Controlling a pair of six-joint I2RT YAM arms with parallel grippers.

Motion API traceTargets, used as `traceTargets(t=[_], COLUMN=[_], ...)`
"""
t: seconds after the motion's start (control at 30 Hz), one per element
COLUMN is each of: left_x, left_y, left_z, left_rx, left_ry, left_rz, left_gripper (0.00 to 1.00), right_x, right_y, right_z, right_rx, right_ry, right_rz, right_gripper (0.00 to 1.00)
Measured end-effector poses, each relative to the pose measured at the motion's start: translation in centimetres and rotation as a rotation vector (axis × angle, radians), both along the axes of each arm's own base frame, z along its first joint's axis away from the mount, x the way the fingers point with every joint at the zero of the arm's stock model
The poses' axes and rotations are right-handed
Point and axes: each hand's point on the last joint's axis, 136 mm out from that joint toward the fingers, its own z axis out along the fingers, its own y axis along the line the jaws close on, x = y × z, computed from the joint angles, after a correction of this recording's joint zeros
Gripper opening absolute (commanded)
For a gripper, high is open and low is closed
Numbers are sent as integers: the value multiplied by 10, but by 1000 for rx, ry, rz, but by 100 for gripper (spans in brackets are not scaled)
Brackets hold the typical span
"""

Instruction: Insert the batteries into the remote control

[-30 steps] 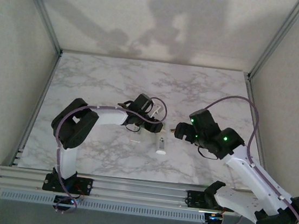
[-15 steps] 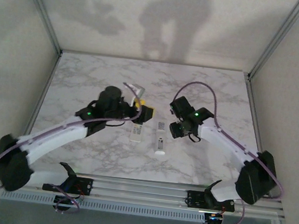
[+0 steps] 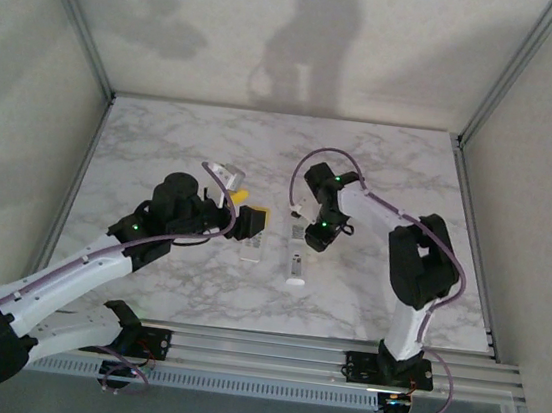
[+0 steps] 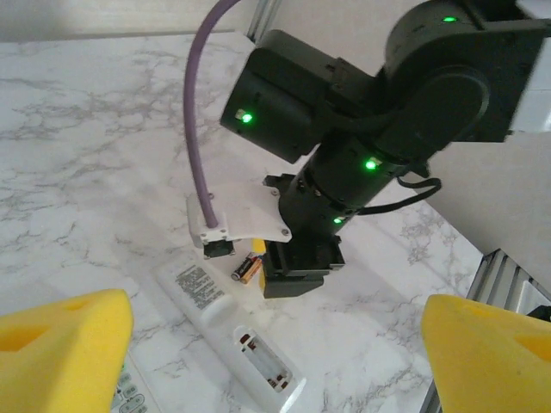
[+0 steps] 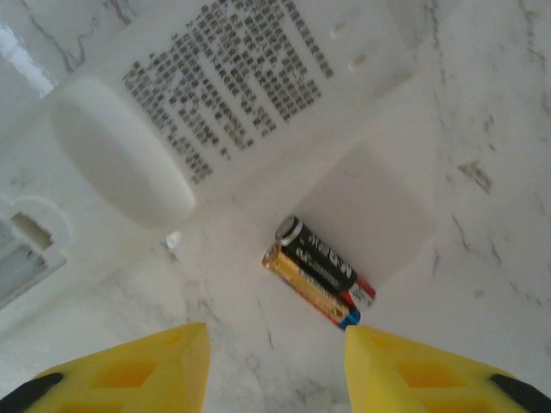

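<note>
On the marble table (image 3: 162, 152): the remote control (image 4: 225, 320) lies face down near the middle, printed label upward.
Battery bay (image 4: 263, 366): uncovered, at the remote control's nearer end in the left wrist view, with its contacts showing.
Batteries (image 5: 320, 271): two, side by side and touching, flat on the marble just beside the remote control's labelled end and outside the bay. One is black, the other gold-orange with a coloured tip.
Right gripper (image 3: 314, 234): points down at the batteries, released. Its yellow fingers (image 5: 129, 370) stand apart with only bare table between them, and the batteries lie just ahead of the tips, untouched.
Left gripper (image 3: 251, 208): released, grasping nothing. Its yellow fingers (image 4: 65, 344) are spread wide and it faces the remote control and the right gripper.
Second remote (image 3: 253, 249): white, just left of the remote control in the top view, lying partly under the left gripper.
Arms: the left reaches in from the near left corner, and the right curls in from the right, trailing a purple cable (image 4: 200, 112).
</note>
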Motion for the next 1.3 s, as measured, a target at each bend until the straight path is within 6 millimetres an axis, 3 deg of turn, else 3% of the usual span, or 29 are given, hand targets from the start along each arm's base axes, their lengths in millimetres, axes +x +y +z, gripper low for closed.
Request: traceTargets(t=[0.3, 0.6, 0.73, 0.9, 1.07, 1.3], left_x=[2, 7, 7, 8, 9, 9], left_y=[1, -1, -1, 0, 0, 0], left_z=[-9, -17, -18, -20, -23, -26], left_rx=[13, 25, 24, 25, 29, 30], left_ry=[18, 35, 36, 38, 44, 47], left_rz=[5, 8, 7, 10, 10, 11], left_gripper=[88, 88, 88, 88, 88, 88], right_x=[-1, 1, 9, 14, 12, 3], right_y=[-2, -3, -6, -10, -10, -8], right_z=[-19, -21, -23, -26, -26, -27], right_rx=[-35, -46, -67, -111, -145, -145], right_ry=[68, 61, 20, -69, -136, -127], right_rz=[6, 7, 17, 61, 100, 119], right_gripper=[31, 35, 32, 37, 24, 24])
